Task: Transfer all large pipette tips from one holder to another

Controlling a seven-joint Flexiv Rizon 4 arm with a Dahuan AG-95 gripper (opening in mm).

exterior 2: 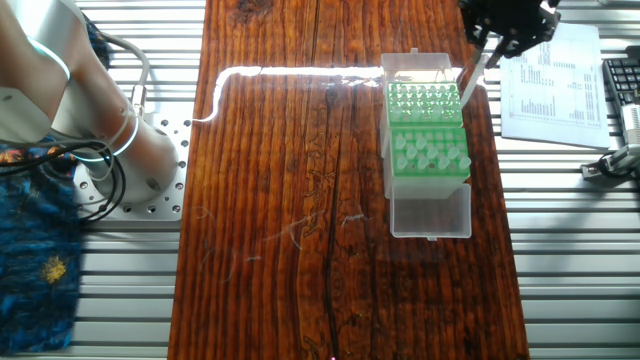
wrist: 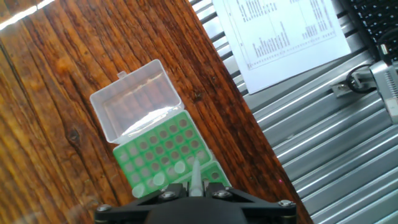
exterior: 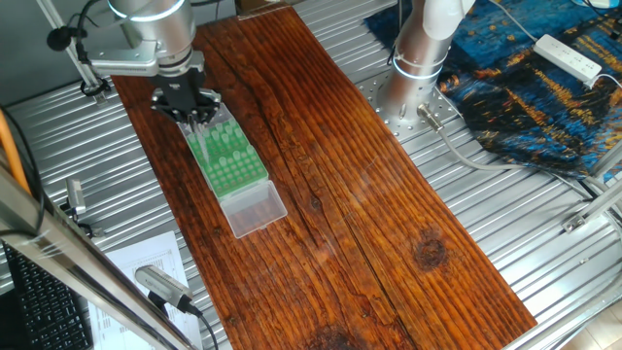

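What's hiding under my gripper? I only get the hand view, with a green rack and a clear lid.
Observer: A second green rack, right against yours, with lots of tips standing in it.
Operator: Does that one have a lid too?
Observer: Yes, its own clear lid lies open on the board at the other end.
Operator: Where's the tip I'm holding?
Observer: The gripper holds that tip pointing straight down, high above the racks.
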